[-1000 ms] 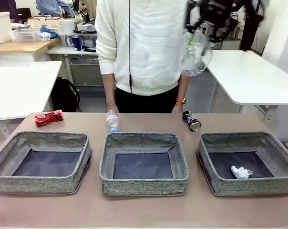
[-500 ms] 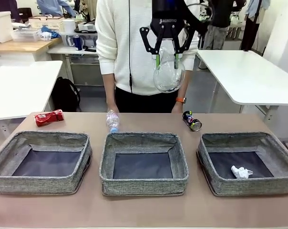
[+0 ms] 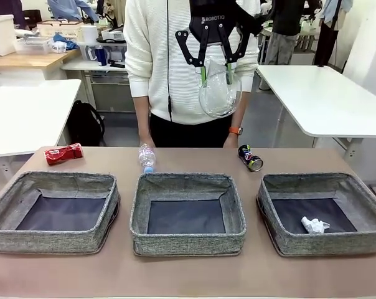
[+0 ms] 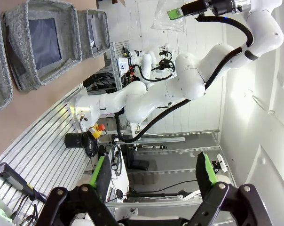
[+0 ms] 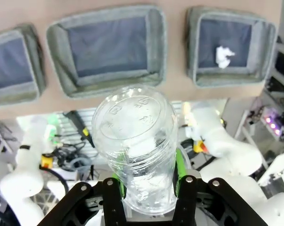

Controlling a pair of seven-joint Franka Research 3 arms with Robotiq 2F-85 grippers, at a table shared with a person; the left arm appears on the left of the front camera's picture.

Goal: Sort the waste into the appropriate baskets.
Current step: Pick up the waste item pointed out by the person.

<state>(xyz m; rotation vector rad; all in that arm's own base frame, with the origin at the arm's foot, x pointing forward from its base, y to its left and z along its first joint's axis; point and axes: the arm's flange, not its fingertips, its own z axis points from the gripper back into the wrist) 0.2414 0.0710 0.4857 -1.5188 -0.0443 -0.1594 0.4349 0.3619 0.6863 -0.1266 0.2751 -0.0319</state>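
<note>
A brown desk [image 3: 188,274] carries three grey woven baskets in a row, seen from the robot's side. The middle basket [image 3: 188,238] serves as the reference point.

High above its far edge, in front of a person [image 3: 157,62] in a white sweater, the right end effector [image 3: 215,76] points downward. Its two green-padded fingers are closed against the sides of a clear plastic cup [image 3: 220,96]. The cup hangs below the fingers in the air, well clear of the desk. In the right wrist view, the cup's far end points down toward the middle basket.

The left end effector [image 4: 153,172] has its fingers spread wide with nothing between them.

Just behind the middle basket's far left corner, a small clear plastic bottle [image 3: 147,156] lies on the desk. Farther left of the middle basket, behind the left basket [image 3: 51,240], lies a red can [image 3: 63,153]. Behind and to the right of the middle basket, a dark printed can [image 3: 250,157] lies on its side. The right basket [image 3: 325,244], beside the middle one, holds a small white paper wad [image 3: 314,225] on its dark bottom.
</note>
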